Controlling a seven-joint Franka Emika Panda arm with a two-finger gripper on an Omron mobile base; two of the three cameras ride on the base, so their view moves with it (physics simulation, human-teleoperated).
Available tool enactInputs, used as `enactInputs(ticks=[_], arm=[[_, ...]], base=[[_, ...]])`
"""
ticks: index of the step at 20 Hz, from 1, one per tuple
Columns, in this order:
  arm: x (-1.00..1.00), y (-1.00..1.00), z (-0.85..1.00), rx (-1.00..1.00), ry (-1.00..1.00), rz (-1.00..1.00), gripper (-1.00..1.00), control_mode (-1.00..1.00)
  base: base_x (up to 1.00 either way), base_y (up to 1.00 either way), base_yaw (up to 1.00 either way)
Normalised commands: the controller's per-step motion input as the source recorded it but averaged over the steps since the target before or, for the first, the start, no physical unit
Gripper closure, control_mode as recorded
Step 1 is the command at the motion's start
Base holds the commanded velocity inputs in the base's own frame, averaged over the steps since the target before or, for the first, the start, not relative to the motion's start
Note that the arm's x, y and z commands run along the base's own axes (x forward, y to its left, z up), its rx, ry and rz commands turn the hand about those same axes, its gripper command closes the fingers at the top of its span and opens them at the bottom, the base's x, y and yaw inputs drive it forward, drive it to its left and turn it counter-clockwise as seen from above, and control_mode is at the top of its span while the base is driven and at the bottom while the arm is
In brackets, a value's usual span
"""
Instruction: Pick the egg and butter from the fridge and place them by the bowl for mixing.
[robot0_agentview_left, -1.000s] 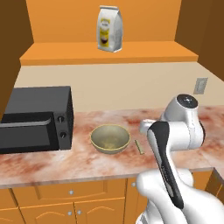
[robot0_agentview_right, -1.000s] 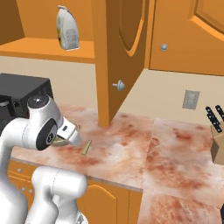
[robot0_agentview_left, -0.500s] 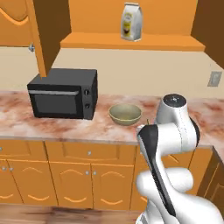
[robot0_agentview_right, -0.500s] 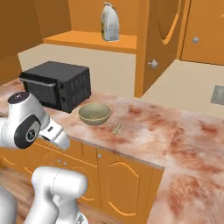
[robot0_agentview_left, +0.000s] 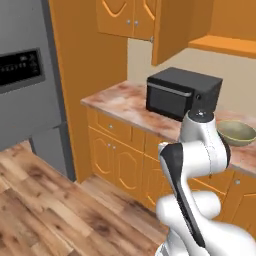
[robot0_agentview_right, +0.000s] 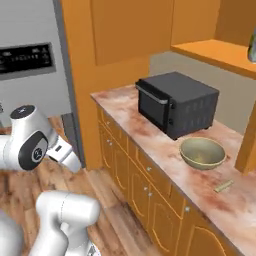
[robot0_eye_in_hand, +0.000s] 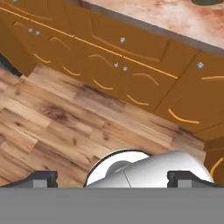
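Gripper (robot0_eye_in_hand: 112, 177) spread wide – aimed down at wood floor (robot0_eye_in_hand: 52, 131)

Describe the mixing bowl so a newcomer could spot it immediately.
Start at the marbled pink-brown countertop over the orange cabinets. On it, right beside the black box-shaped microwave, sits the round, shallow olive-yellow bowl. It is the only round, open dish there; a small tan stick lies nearby.

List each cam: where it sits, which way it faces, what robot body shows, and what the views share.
Left base view: behind the arm's left, looking forward and down at the fridge, counter and microwave; white arm rises lower right.
Right base view: behind the arm's right, facing the same counter; arm at lower left.
Hand view: on the hand, aimed down at wood floor and cabinet fronts; open tool tips at the bottom.
Shared by both base views: fridge, microwave, bowl.
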Motion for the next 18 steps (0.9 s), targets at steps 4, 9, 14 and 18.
enactInputs(ticks=[4, 9, 14, 18], arm=[[0.0, 0.0, 0.0, 0.0, 0.0, 0.0, -1.0, 1.0], [0.0, 0.0, 0.0, 0.0, 0.0, 0.0, -1.0, 1.0], [0.0, 0.0, 0.0, 0.0, 0.0, 0.0, -1.0, 1.0], [0.0, 0.0, 0.0, 0.0, 0.0, 0.0, -1.0, 1.0]], base=[[-0.08, 0.0, 1.0], [-0.16, 0.29, 0.93], [-0.26, 0.88, 0.74], [0.02, 1.0, 0.21]])
